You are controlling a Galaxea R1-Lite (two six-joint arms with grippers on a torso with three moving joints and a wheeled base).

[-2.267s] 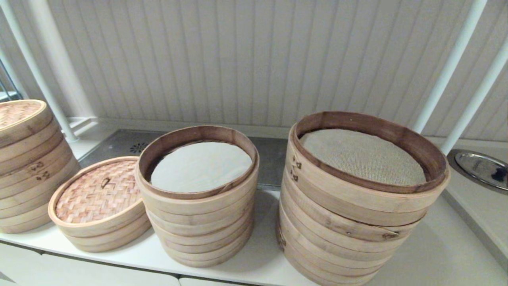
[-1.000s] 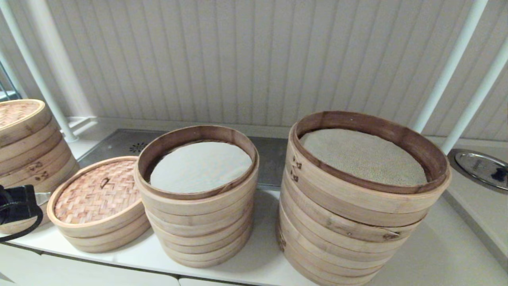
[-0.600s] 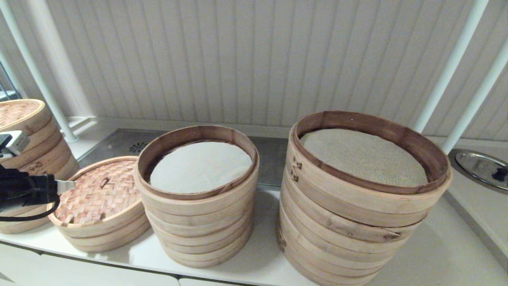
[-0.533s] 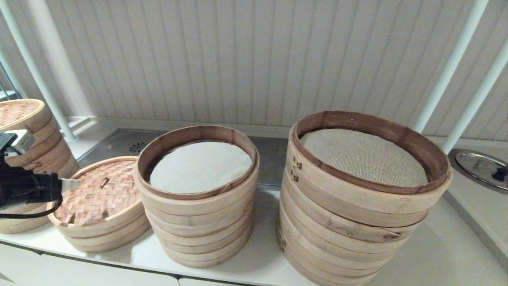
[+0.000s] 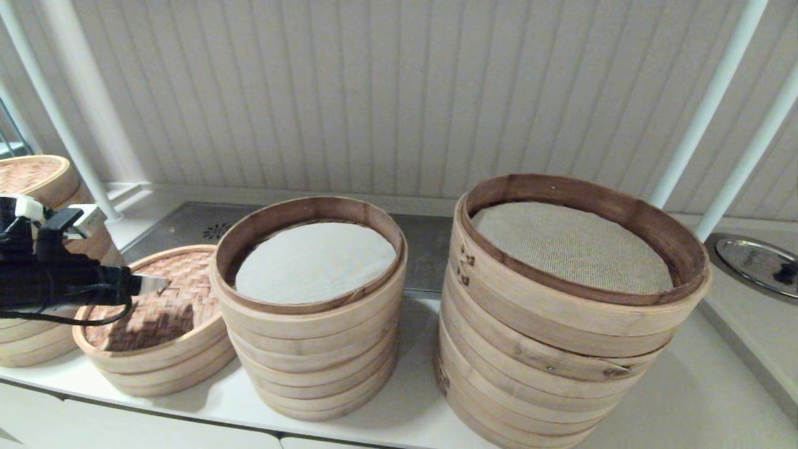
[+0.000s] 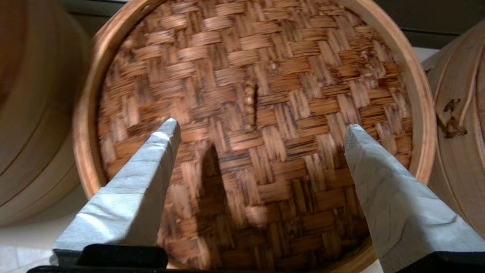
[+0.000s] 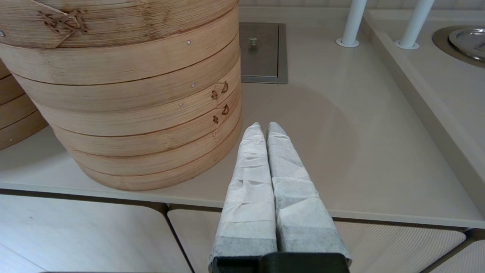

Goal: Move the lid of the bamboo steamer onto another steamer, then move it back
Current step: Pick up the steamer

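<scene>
1. Your right hand sits nearest you, at the front edge of the surface, its fingers pressed together with nothing between them; it is parked just beside the foot of the wide stack, the one with the beige cloth liner
2. Your left hand hovers above the bamboo steamer lid, its fingers spread wide and gripping nothing; in the left wrist view one fingertip lies to each side of the small centre loop, and neither can be seen touching the weave
3. You can see the lid lying flat on a low steamer at the left of the surface, its pale rim band seated all the way round, with the hand's shadow across its near half
4. Just beside the lid, toward the middle, stands the tall stack, uncovered, with a white liner showing in its top tier
5. Farther left, behind your left arm, another stack carries a woven lid of its own
6. At the far right a metal dish lies on the surface
</scene>
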